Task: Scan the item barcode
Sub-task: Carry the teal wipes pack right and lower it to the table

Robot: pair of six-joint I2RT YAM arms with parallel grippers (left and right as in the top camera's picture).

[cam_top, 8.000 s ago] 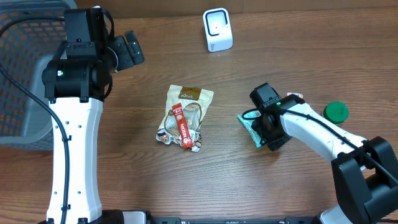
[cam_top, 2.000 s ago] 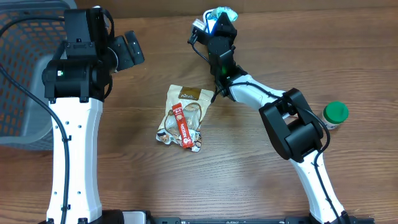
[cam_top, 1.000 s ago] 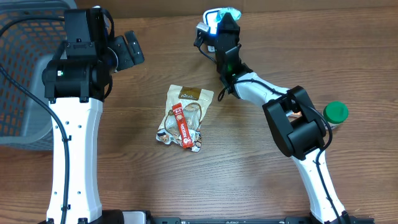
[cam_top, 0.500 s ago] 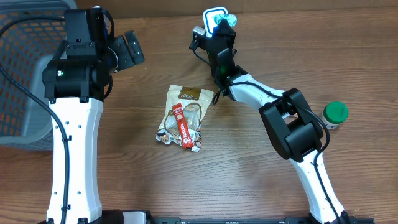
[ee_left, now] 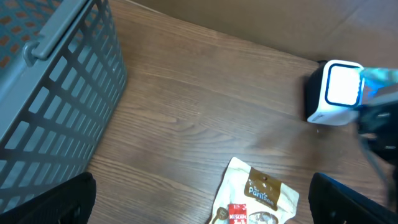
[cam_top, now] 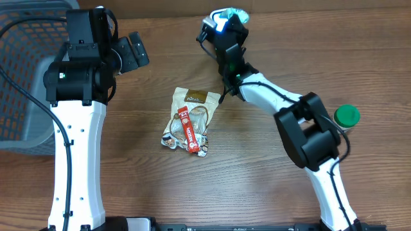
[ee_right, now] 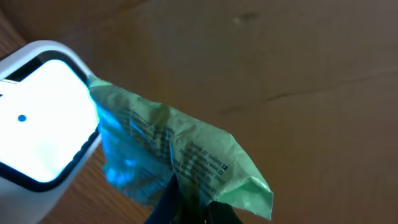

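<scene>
The item is a crinkled green packet (ee_right: pixel 186 155) with printed text, and my right gripper (ee_right: pixel 189 208) is shut on its lower edge. It hangs right in front of the lit face of the white scanner (ee_right: pixel 37 137), whose blue light tints the packet's left part. From overhead, the right gripper (cam_top: pixel 226 29) stands at the table's far edge with the packet (cam_top: pixel 236 13) over the scanner, which is mostly hidden. No barcode can be made out. My left gripper (ee_left: pixel 202 205) hovers open and empty at the left (cam_top: pixel 131 52). The left wrist view also shows the scanner (ee_left: pixel 336 93).
A grey slatted basket (cam_top: pixel 26 70) fills the far left. A beige snack pouch (cam_top: pixel 192 106) with a red sachet (cam_top: pixel 188 131) on it lies mid-table. A green-capped bottle (cam_top: pixel 347 117) stands at the right. A cardboard wall backs the scanner.
Eight seconds ago the right gripper was down on the packet at the table's right; it now holds it up at the scanner. Over the last second it shifted slightly across the scanner's face.
</scene>
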